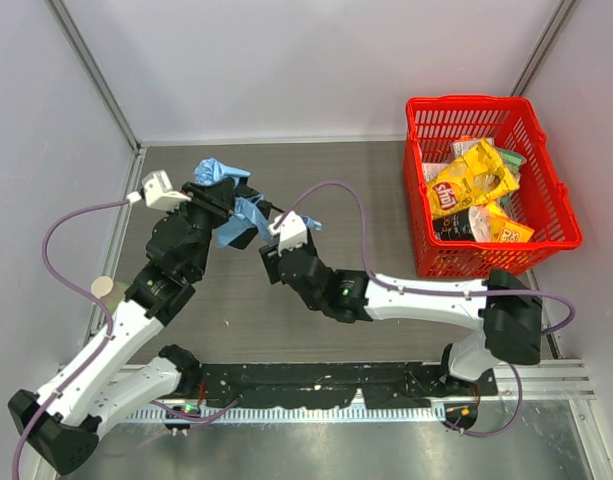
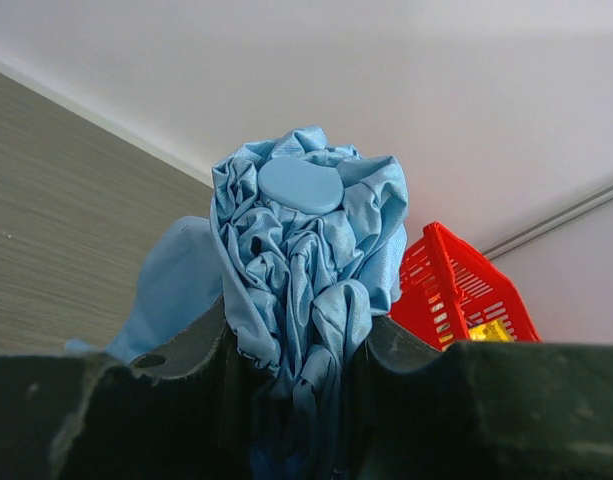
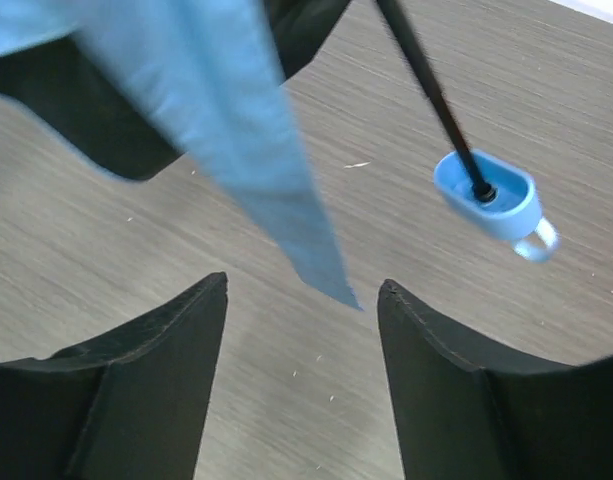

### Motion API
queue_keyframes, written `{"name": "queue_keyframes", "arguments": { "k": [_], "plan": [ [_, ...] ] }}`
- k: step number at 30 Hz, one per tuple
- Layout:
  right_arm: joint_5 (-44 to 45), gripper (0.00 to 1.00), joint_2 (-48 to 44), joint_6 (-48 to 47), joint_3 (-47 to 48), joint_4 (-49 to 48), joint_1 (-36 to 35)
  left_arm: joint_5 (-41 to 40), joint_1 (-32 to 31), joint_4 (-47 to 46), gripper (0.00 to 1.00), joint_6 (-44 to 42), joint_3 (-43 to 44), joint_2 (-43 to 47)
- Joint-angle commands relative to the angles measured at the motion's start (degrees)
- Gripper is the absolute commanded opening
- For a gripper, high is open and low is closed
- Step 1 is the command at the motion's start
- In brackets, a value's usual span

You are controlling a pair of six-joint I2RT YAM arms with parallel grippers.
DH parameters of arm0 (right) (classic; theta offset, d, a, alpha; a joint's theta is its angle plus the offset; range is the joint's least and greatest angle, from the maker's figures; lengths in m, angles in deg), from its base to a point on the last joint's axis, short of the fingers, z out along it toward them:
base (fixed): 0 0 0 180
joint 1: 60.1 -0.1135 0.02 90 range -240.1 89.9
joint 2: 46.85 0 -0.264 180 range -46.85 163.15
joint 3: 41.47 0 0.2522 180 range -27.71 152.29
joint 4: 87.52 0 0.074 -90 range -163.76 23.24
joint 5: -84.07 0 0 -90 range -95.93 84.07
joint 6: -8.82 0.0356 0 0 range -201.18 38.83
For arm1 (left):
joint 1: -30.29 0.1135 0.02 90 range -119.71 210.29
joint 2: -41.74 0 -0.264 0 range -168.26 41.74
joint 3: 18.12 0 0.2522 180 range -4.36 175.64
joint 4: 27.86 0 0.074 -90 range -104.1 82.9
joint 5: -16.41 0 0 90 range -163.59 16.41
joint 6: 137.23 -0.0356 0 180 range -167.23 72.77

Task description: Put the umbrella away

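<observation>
The umbrella (image 1: 222, 171) is a bunch of light-blue fabric held up above the table at the back left. My left gripper (image 1: 224, 203) is shut on it. In the left wrist view the crumpled fabric (image 2: 306, 270) rises from between the jaws, with its round blue cap (image 2: 300, 185) on top. My right gripper (image 3: 301, 290) stands open and holds nothing. A loose fabric flap (image 3: 276, 190) hangs just ahead of its fingertips. Beyond it the thin black shaft (image 3: 426, 85) ends in the small blue handle (image 3: 486, 195) with a loop. In the top view the right gripper (image 1: 264, 215) is beside the fabric.
A red basket (image 1: 556, 190) with snack bags stands at the back right and also shows in the left wrist view (image 2: 456, 290). A small beige disc (image 1: 107, 290) lies at the table's left edge. White walls enclose the grey table (image 1: 316, 190).
</observation>
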Motion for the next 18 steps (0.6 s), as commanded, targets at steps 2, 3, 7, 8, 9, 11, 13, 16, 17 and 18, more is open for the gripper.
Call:
{"name": "queue_keyframes", "arguments": {
  "k": [2,3,7,8,9,11,13,16,17,18],
  "plan": [
    [-15.0,0.47,-3.7,-6.8,-2.3,-9.3,5.4,-0.8,-0.2,-3.5,0.00,-0.6,2.6,2.6],
    [-18.9,0.46,-5.2,-8.3,-3.5,-10.4,5.9,-0.4,-0.1,-3.7,0.00,-0.2,2.4,2.7],
    [-42.5,0.24,-9.0,-6.8,-11.5,-20.1,10.4,1.5,-0.2,-5.2,0.00,2.1,2.0,2.9],
    [-47.6,0.20,-9.6,-6.4,-13.7,-22.7,11.2,1.6,-0.1,-5.5,0.00,3.3,1.8,3.0],
    [-49.1,0.10,-10.5,-5.8,-14.3,-23.7,11.9,2.1,-0.1,-6.1,0.00,4.2,1.5,3.2],
    [-51.9,0.01,-12.0,-4.9,-16.6,-26.0,12.6,3.1,-0.1,-6.5,0.00,5.8,1.7,2.9],
    [-53.5,0.04,-13.1,-3.6,-16.7,-26.2,13.7,4.1,-0.2,-6.1,0.00,7.1,2.1,2.7],
    [-51.8,0.44,-15.6,-2.1,-16.7,-21.6,14.9,4.9,-0.2,-4.2,0.00,8.6,3.2,2.1],
    [-52.3,0.55,-18.0,-1.6,-17.6,-20.8,16.1,5.8,-0.1,-4.3,0.00,9.0,3.2,2.0],
    [-54.1,0.59,-19.3,-1.2,-18.2,-20.3,17.7,6.6,-0.2,-4.2,0.00,9.4,3.4,2.0]
  ]
}}
